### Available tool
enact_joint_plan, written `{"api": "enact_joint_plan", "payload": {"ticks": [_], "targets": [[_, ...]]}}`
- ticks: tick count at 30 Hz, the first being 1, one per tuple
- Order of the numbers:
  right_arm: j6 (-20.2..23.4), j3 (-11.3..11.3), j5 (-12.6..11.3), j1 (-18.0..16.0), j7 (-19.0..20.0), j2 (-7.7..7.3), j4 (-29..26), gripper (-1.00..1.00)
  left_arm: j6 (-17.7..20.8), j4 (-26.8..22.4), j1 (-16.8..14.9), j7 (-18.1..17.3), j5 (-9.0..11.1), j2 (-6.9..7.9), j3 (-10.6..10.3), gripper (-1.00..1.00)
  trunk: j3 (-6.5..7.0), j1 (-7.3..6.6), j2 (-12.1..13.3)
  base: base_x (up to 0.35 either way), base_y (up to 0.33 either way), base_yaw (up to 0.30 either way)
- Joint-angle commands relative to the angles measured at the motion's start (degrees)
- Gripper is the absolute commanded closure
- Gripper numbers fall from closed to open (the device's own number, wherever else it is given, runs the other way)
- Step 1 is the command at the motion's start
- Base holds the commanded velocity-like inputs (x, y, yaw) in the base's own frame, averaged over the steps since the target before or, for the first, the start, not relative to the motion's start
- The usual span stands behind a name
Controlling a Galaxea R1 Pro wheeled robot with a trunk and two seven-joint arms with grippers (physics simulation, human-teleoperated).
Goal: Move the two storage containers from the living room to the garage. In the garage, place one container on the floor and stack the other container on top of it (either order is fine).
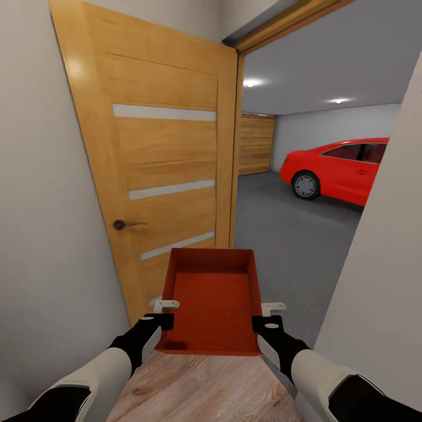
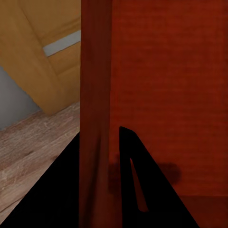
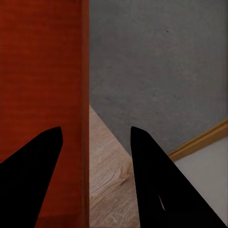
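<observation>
One orange-red storage container (image 1: 211, 299) hangs in the air in front of me, at the doorway into the garage. My left gripper (image 1: 166, 312) is shut on its left wall; in the left wrist view the black fingers (image 2: 142, 190) press against that wall (image 2: 95, 95). On the other side, my right gripper (image 1: 271, 313) straddles the right wall, and the right wrist view shows a gap between each finger (image 3: 152, 180) and the thin rim (image 3: 84, 71). The container is empty. Beyond the threshold lies the garage's dark grey concrete floor (image 1: 293, 234).
An open wooden door (image 1: 164, 152) with a dark handle (image 1: 126, 224) stands close on my left. A white wall (image 1: 381, 281) closes in on the right. A red car (image 1: 346, 170) and a plank door (image 1: 256, 143) are deep in the garage. Light wood planks (image 1: 205, 387) lie under me.
</observation>
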Motion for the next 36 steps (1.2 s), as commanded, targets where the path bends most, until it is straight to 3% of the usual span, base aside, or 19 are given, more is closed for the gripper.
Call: {"api": "enact_joint_plan", "payload": {"ticks": [1,20,36], "targets": [[0.3,-1.6,0.2,-0.1,2.4,-0.03,-0.6,1.00,0.4,-0.1,0.0,0.5,-0.5,0.01,0.8,1.00,-0.11,0.02,-0.1,0.000,0.000,-0.008],[0.3,-1.6,0.2,-0.1,2.3,-0.05,-0.5,1.00,0.4,-0.1,0.0,0.5,-0.6,0.01,0.8,1.00,-0.11,0.02,-0.1,0.000,0.000,-0.005],[0.3,-1.7,0.2,-0.1,2.2,0.03,-0.5,1.00,0.4,-0.1,0.0,0.5,-0.5,0.01,0.7,1.00,-0.11,0.02,-0.1,0.072,0.058,-0.230]]}}
